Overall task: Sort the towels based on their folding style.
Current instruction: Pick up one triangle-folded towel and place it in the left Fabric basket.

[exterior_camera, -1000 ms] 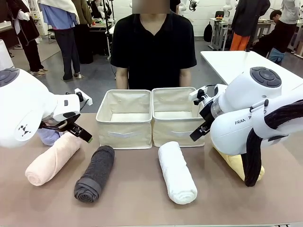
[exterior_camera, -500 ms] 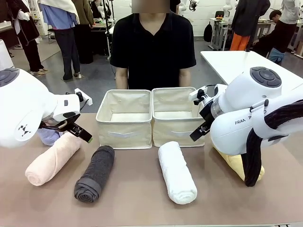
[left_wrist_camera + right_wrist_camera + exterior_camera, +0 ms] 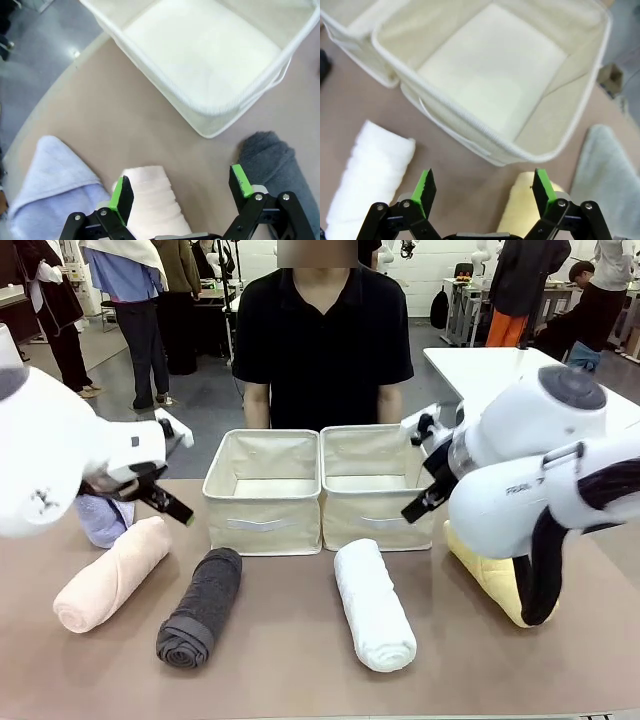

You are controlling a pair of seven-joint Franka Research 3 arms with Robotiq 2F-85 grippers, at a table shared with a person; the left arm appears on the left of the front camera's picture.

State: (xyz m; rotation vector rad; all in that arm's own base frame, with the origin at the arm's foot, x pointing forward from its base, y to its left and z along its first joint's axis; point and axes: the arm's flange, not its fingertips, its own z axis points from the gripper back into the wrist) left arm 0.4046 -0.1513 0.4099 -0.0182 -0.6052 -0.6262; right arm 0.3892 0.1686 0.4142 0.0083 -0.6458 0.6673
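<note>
Several towels lie on the brown table. From left to right in the front view there are a lavender-blue cone-folded towel (image 3: 103, 521), a pink roll (image 3: 110, 576), a dark grey roll (image 3: 200, 608), a white roll (image 3: 373, 606) and a yellow roll (image 3: 488, 575), which is partly behind my right arm. My left gripper (image 3: 180, 186) hangs open above the far end of the pink roll (image 3: 150, 192), between the lavender-blue towel (image 3: 50, 182) and the dark grey roll (image 3: 270, 155). My right gripper (image 3: 484, 186) is open above the table between the white roll (image 3: 375, 160) and the yellow roll (image 3: 520, 202). A pale grey-green towel (image 3: 605, 165) lies beside it.
Two cream fabric bins (image 3: 262, 495) (image 3: 372, 490) stand side by side at mid-table, just beyond both grippers. A person in a black shirt (image 3: 322, 335) stands behind them. Another white table (image 3: 490, 370) stands at the back right.
Both arms have risen and shifted slightly. More of the lavender-blue and yellow towels now shows. The towels and bins have not moved.
</note>
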